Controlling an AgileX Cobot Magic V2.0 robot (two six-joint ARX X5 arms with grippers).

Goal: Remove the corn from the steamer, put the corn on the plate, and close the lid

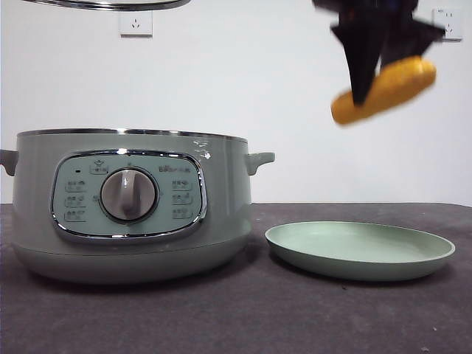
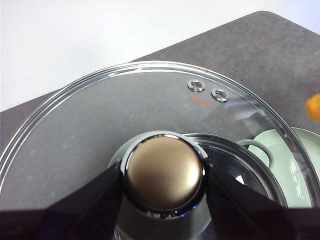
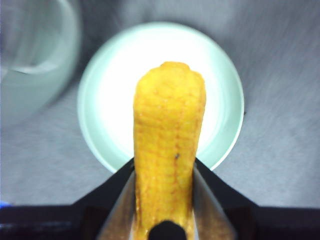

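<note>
The yellow-orange corn [image 1: 383, 88] hangs tilted high above the pale green plate [image 1: 360, 249], clamped in my right gripper [image 1: 366, 87]. In the right wrist view the corn [image 3: 169, 150] sticks out between the black jaws, directly over the plate [image 3: 220, 65]. The sage-green steamer [image 1: 125, 206] stands lidless at the left of the table. My left gripper [image 2: 164, 182] is shut on the knob [image 2: 165, 172] of the glass lid [image 2: 100, 120], held up above the steamer; only the lid's chrome rim [image 1: 103, 4] shows at the front view's top edge.
The dark grey table [image 1: 243, 317] carries the steamer and plate side by side, a small gap between them. A white wall with two power sockets [image 1: 136, 22] stands behind. The steamer's side handle [image 1: 259, 159] points toward the plate.
</note>
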